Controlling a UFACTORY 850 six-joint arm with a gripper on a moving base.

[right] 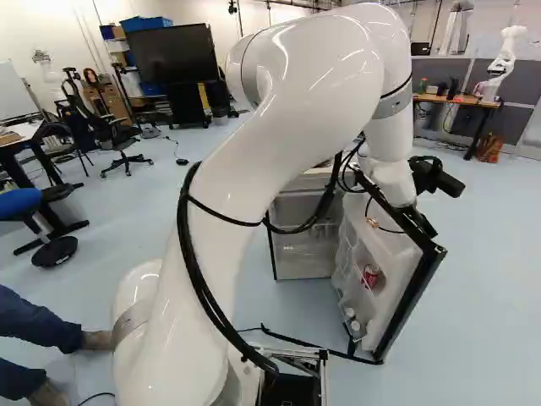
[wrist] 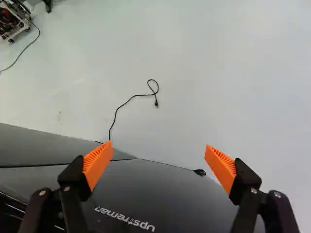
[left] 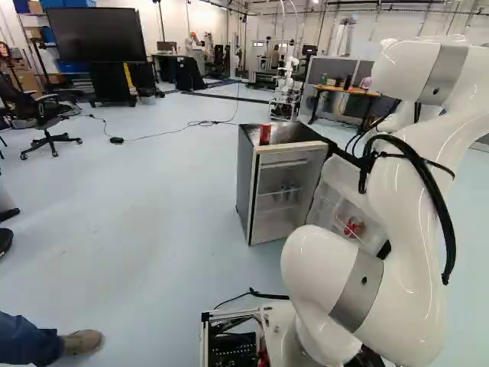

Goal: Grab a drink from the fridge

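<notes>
Nearest, the white arm [left: 397,252] fills the right of the left base view and rises from the lower left to the upper middle of the right base view. Its gripper [right: 423,222] lies right of centre there, close to the top edge of the fridge door [right: 379,254]. In the wrist view the orange pads [wrist: 98,162] stand wide apart with nothing clamped between them; a dark grey panel [wrist: 160,191] bearing pale print lies under the gripper, and a black cord [wrist: 127,100] with a plug lies on the floor [wrist: 204,97] ahead.

The door stands open, its inner side showing right of centre in the right base view; a red can [right: 370,275] sits in its shelf. Beyond, at the centre of the left base view, is the fridge [left: 286,199], with faint containers [left: 284,193] inside and a second red can [left: 265,134] upright on top.

Farther off, a large screen [left: 95,34] occupies the upper left of the left base view; another robot [right: 502,61] appears at the upper right of the right base view.
</notes>
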